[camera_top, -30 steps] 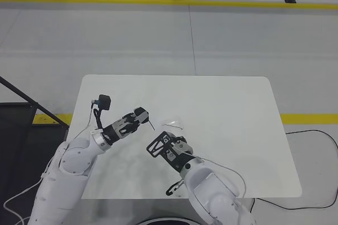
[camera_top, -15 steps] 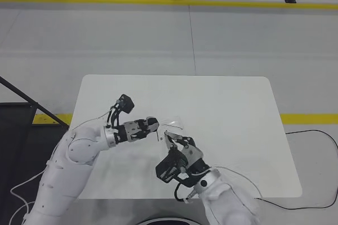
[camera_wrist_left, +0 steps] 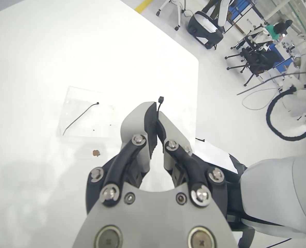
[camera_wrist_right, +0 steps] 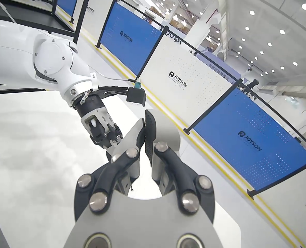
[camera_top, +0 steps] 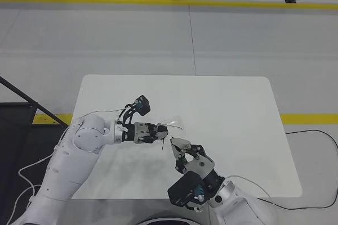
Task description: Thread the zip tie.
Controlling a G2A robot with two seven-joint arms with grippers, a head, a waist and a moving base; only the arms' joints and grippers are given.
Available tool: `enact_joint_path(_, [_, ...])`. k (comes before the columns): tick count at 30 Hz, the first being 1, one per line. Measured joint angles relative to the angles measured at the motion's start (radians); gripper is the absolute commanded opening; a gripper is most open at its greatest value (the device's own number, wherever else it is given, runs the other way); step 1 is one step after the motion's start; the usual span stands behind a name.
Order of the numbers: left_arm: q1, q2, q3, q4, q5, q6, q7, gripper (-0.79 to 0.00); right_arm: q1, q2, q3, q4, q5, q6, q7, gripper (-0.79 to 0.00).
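Table (camera_top: 242, 112): left gripper (camera_wrist_left: 156, 116) pinching zip tie (camera_wrist_left: 160, 100), well inside edges.

The table (camera_top: 225, 101) is viewed from high above, with the arms entering at the frame's lower edge. Each wrist view is taken close behind its own gripper; the left gripper (camera_top: 163, 130) is shared with the right wrist view.

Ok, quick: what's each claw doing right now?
Left claw: closed on a zip tie.
Right claw: closed; cannot tell whether it holds anything.
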Motion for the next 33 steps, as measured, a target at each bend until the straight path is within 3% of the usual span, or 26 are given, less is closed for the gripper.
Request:
enact_joint_path(8, [0.001,0.001,0.031,-0.005,-0.066,0.009,-0.016,-0.785,0.009,0.001,-0.002,0.011,-0.013,0.001,-0.011,-0.785])
enact_joint_path(12, [-0.031,0.009,0.061,0.027,-0.163,0.014,-0.057,-0.785,0.038,0.007,-0.014,0.044,-0.061,-0.041,-0.105,-0.785])
enact_joint_path(19, [-0.08,0.044,0.138,0.054,-0.289,0.018,-0.058,-0.785,0.033,0.018,0.0,0.075,-0.136,0.001,-0.215,-0.785])
enact_joint_path(25, [-0.111,0.079,0.186,0.067,-0.326,0.004,-0.045,-0.785,0.012,0.019,-0.009,0.08,-0.18,0.08,-0.213,-0.785])
enact_joint_path(33, [-0.139,0.113,0.237,0.083,-0.366,-0.018,-0.022,-0.785,0.033,0.02,-0.001,0.095,-0.151,0.059,-0.195,-0.785])
